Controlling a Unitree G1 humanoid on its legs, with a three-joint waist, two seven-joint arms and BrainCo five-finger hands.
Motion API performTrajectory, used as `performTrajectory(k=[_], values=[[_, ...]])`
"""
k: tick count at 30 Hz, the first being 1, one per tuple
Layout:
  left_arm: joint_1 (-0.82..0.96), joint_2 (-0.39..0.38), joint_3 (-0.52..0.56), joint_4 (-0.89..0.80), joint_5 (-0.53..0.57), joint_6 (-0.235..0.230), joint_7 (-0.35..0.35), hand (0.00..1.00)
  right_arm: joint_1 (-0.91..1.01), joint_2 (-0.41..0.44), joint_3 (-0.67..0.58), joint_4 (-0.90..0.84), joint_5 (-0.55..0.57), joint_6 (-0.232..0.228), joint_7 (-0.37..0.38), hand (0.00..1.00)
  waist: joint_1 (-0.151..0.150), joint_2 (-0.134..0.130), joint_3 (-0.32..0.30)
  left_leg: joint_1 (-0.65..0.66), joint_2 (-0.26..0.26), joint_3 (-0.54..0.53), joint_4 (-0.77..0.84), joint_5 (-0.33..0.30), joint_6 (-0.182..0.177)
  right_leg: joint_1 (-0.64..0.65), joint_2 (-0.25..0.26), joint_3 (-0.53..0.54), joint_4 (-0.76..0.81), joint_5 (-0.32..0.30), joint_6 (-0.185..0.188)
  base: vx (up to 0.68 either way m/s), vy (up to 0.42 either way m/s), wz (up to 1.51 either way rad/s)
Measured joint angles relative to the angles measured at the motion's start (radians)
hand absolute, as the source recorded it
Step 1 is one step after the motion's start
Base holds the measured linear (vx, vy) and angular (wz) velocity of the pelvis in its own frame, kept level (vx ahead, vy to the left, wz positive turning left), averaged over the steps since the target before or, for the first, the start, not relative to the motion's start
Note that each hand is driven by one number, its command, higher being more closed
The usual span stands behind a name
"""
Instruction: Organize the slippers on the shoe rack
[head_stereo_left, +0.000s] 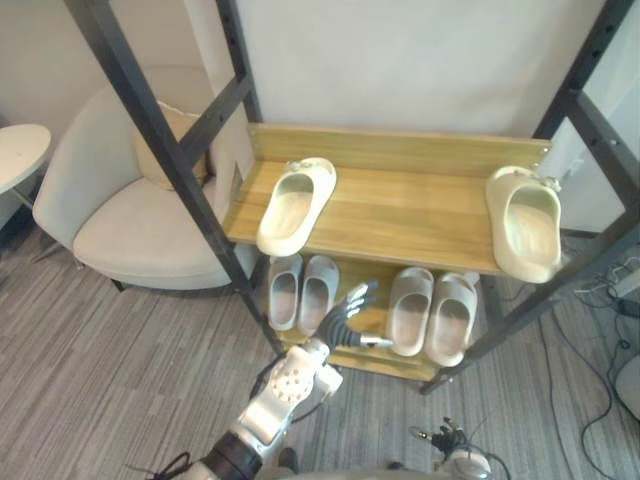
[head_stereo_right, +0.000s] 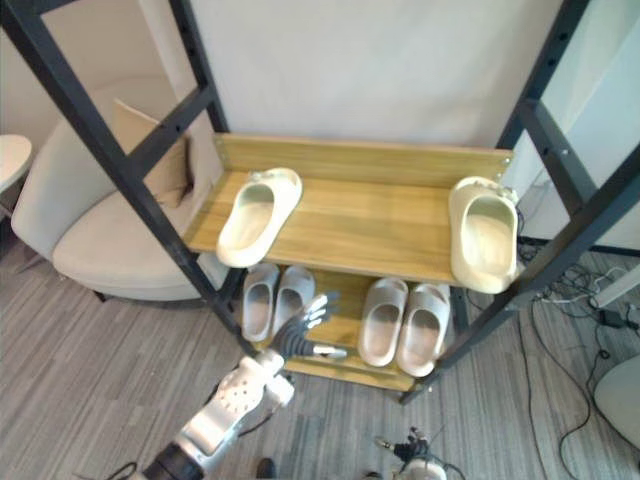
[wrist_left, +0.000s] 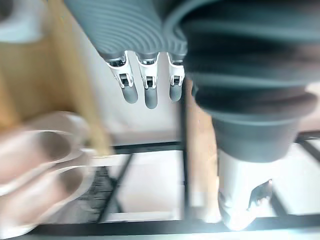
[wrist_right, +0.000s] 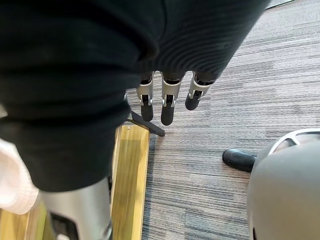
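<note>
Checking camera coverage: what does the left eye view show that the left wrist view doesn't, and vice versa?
Left eye view: one slipper at the left of the top shelf, a second slipper at its right, and an armchair. Left wrist view: the ribbed cover close up. Both: the open left hand, a slipper pair, the rack frame.

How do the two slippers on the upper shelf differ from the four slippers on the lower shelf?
The two cream moulded slippers on the upper wooden shelf lie far apart, one at each end; the four greyer slippers on the lower shelf sit in two close pairs. All lie sole down.
</note>
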Motion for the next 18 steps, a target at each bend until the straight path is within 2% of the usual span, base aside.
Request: performTrajectory(k=[4, 7, 18], values=[[-0.088, 0.001, 0.019, -0.034, -0.022, -0.004, 0.038, 0.00, -0.001, -0.011, 0.010, -0.001, 0.000, 0.000, 0.000, 0.00, -0.008, 0.000, -0.001, 0.001, 0.000, 0.005, 0.000, 0.000, 0.000, 0.001, 0.001, 0.005, -0.009, 0.008, -0.001, -0.01, 0.006, -0.06], [-0.149, 0.009, 0.083, -0.044, -0.023, -0.014, 0.077, 0.00, 0.000, -0.023, 0.017, -0.001, 0.000, 0.000, 0.000, 0.00, -0.015, 0.001, -0.002, 0.002, 0.000, 0.009, 0.000, 0.000, 0.000, 0.002, 0.003, 0.009, -0.014, 0.012, -0.001, 0.00, 0.003, -0.05], [-0.298, 0.129, 0.300, -0.009, -0.021, -0.015, 0.177, 0.00, -0.007, -0.031, 0.017, -0.005, 0.000, 0.003, 0.008, 0.00, -0.015, -0.003, -0.002, -0.004, -0.005, 0.033, 0.000, 0.000, 0.001, 0.004, 0.007, 0.024, -0.077, 0.057, -0.004, -0.02, 0.005, -0.06]])
